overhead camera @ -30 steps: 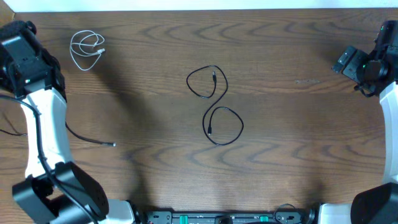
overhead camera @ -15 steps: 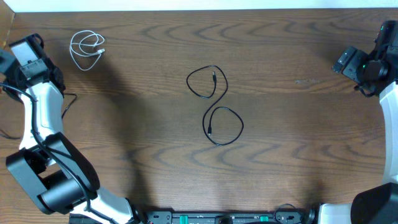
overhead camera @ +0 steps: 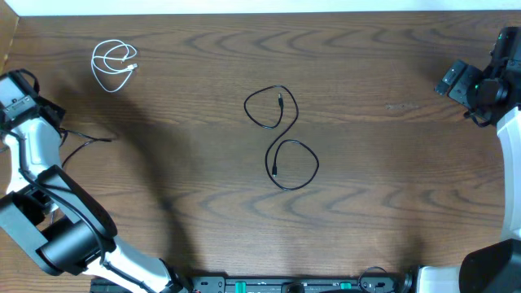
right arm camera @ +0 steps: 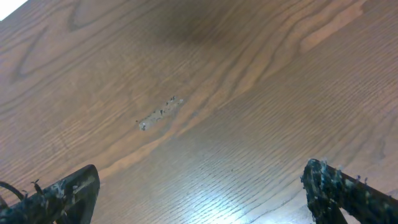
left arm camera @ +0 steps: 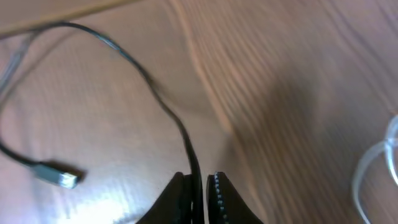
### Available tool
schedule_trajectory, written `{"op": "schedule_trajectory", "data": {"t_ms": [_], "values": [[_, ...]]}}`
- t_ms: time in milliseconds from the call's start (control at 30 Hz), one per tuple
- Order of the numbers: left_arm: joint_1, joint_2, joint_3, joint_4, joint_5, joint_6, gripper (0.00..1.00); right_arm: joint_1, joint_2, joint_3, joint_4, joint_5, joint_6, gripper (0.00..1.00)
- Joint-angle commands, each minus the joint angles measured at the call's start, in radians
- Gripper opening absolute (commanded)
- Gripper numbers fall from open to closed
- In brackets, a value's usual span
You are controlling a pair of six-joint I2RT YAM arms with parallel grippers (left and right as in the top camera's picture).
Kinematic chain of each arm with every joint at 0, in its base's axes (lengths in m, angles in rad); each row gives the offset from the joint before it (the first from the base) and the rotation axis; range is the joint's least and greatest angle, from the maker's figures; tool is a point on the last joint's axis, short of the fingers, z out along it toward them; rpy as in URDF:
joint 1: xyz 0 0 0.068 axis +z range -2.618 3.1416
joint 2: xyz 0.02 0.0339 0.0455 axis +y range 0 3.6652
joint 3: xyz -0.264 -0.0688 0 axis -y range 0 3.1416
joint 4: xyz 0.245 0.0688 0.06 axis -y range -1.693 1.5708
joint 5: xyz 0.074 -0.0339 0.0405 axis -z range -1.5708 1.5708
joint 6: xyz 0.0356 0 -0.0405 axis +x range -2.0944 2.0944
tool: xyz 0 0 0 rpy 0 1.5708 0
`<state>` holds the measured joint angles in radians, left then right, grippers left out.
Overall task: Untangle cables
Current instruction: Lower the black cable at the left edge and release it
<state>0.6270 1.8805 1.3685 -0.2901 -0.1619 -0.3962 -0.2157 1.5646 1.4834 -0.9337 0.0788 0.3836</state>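
A thin black cable (left arm camera: 155, 93) is between the fingers of my left gripper (left arm camera: 200, 186), which is slightly open and opening. Its plug end (left arm camera: 59, 176) lies on the wood to the left. In the overhead view this cable (overhead camera: 88, 134) trails right from my left gripper (overhead camera: 41, 110) at the far left edge. A white cable (overhead camera: 114, 65) lies coiled at the back left; its edge shows in the left wrist view (left arm camera: 376, 168). Another black cable (overhead camera: 281, 138) forms two loops at the table's middle. My right gripper (right arm camera: 202, 199) is open and empty at the far right (overhead camera: 460, 81).
The wooden table (overhead camera: 391, 187) fills the view. A pale scuff mark (right arm camera: 158, 113) lies on the wood ahead of the right gripper. The left arm's white link and base (overhead camera: 49, 236) stand at the front left; the right arm's base (overhead camera: 496, 268) is at the front right.
My left gripper has come down toward the table, dragging the black cable with it; its plug end moved left and back. The right arm and other cables have not moved.
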Motion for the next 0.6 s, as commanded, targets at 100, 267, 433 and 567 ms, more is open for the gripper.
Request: {"op": "schedule_trajectory", "data": {"t_ms": [100,267,433,567], "values": [[0.006,0.008,0.01,-0.046,0.126,-0.009,0.6,0.0,0.005,0.0,-0.002,0.008,0.012,0.99],[0.006,-0.027,0.01,-0.069,0.129,-0.01,0.86,0.0,0.005,0.0,-0.002,0.008,0.012,0.99],[0.009,-0.107,0.01,-0.087,0.129,-0.01,0.87,0.0,0.005,0.0,-0.002,0.008,0.012,0.99],[0.012,-0.158,0.01,-0.075,0.129,-0.01,0.76,0.0,0.005,0.0,-0.002,0.008,0.012,0.99]]}}
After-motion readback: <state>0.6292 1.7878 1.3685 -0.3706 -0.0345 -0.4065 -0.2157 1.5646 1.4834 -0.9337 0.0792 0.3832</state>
